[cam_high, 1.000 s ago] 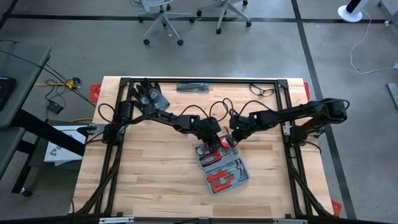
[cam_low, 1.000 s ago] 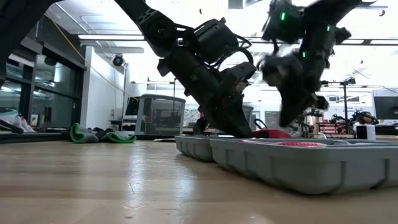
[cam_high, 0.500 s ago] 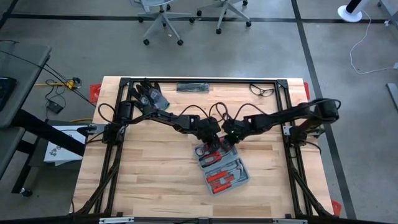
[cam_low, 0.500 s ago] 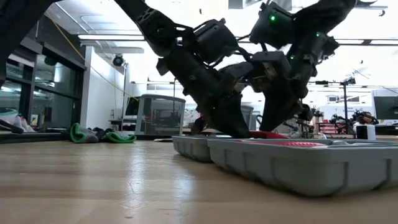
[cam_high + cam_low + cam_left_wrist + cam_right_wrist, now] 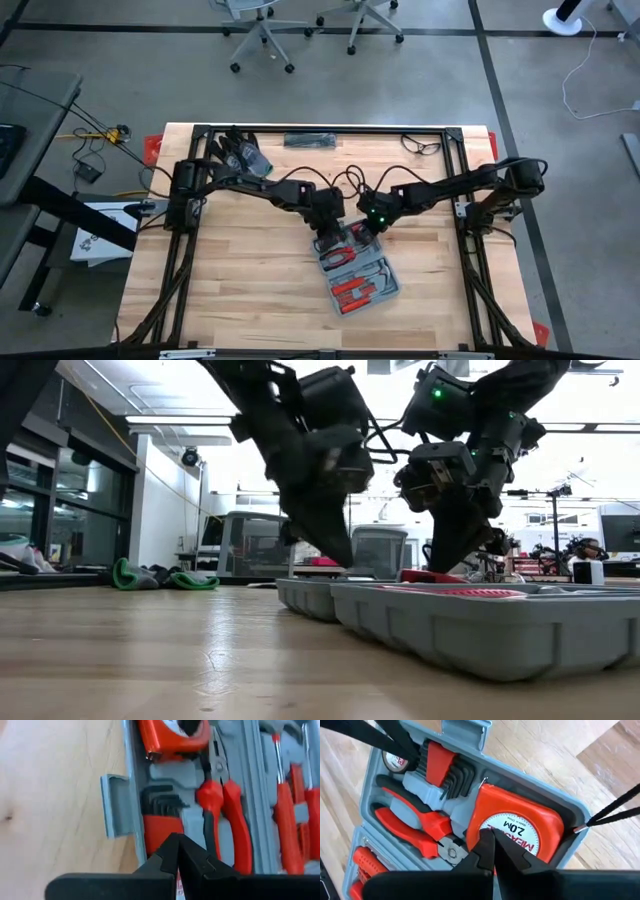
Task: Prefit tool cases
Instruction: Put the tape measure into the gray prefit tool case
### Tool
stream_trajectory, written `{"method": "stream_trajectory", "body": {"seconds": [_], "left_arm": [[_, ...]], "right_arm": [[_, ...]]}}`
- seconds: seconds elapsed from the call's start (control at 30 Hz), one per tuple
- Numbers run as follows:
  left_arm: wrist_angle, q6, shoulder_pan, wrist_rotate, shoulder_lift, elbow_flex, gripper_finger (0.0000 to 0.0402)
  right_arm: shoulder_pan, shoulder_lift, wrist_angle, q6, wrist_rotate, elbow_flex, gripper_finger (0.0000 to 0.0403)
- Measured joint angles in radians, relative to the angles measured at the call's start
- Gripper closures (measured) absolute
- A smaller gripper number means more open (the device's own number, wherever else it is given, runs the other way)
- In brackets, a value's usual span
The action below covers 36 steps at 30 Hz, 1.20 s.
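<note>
Two dark grippers, left (image 5: 328, 238) and right (image 5: 362, 228), both pinched closed and empty, hover above the open, ribbed blue-grey plastic tool case (image 5: 360, 272) holding a glossy orange tape measure (image 5: 520, 831) and red-handled pliers (image 5: 227, 825).

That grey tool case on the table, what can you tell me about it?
The tool case is blue-grey plastic and lies open and flat on the wooden table. Its moulded recesses hold a tape measure, red-handled pliers and hex keys. The left claw and right claw are both shut above it.
</note>
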Motion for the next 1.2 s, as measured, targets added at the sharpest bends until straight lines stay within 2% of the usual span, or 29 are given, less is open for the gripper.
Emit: {"method": "stream_trajectory", "body": {"seconds": [0.13, 0.4, 0.47, 0.57, 0.67, 0.87, 1.03, 1.2], "left_arm": [[-0.077, 0.026, -0.048, -0.049, -0.013, -0.002, 0.0401], [0.015, -0.025, -0.085, -0.132, -0.016, -0.080, 0.0401], [0.069, -0.002, -0.082, -0.140, -0.016, -0.082, 0.0401], [0.236, 0.050, -0.059, -0.148, -0.015, -0.074, 0.0401], [0.320, 0.098, -0.031, -0.110, 0.012, -0.075, 0.0401], [0.345, 0.090, 0.026, 0.016, 0.057, -0.075, 0.0401], [0.399, 0.095, 0.041, 0.051, 0.088, -0.077, 0.0401], [0.450, 0.037, 0.055, 0.097, 0.128, -0.076, 0.0402]], "right_arm": [[-0.004, -0.001, 0.006, 0.004, 0.006, -0.016, 0.0403], [-0.026, 0.000, 0.066, 0.032, 0.009, -0.029, 0.0403], [-0.026, 0.000, 0.062, 0.034, 0.015, -0.029, 0.0403], [-0.026, 0.000, 0.063, 0.067, 0.017, -0.029, 0.0403], [-0.026, 0.000, 0.064, 0.090, 0.019, -0.029, 0.0403], [-0.027, 0.000, 0.065, 0.137, 0.002, -0.029, 0.0403], [-0.027, 0.000, 0.066, 0.139, 0.000, -0.029, 0.0403], [-0.027, 0.001, 0.068, 0.138, -0.006, -0.029, 0.0403]]}}
